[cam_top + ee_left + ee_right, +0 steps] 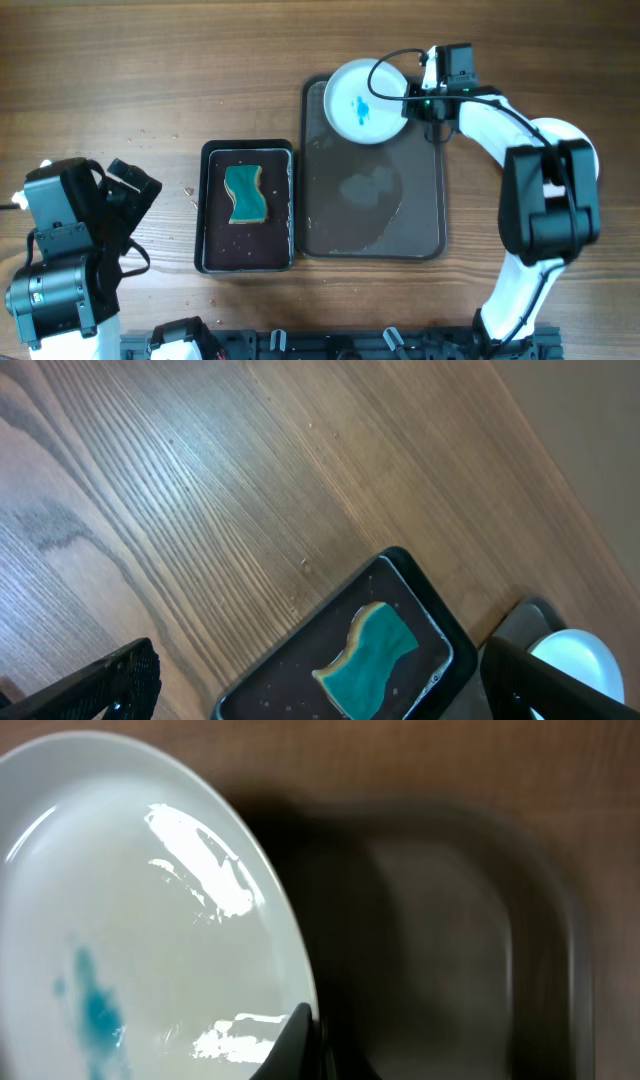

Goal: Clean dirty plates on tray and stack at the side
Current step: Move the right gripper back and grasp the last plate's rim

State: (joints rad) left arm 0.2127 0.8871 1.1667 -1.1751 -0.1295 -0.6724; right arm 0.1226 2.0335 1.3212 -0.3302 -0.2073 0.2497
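One white plate with a blue smear at its centre is over the middle of the dark tray's far edge. My right gripper is shut on the plate's right rim. In the right wrist view one dark finger presses on top of the plate at its edge, and the tray lies dark and blurred beneath. My left gripper stands open at the table's left side, holding nothing. Its fingers frame the lower edge of the left wrist view, and the plate shows at the right there.
A smaller black tray with a teal sponge sits left of the big tray. The left wrist view shows it too, the sponge lying on the black tray. Bare wooden table stretches along the far side and left.
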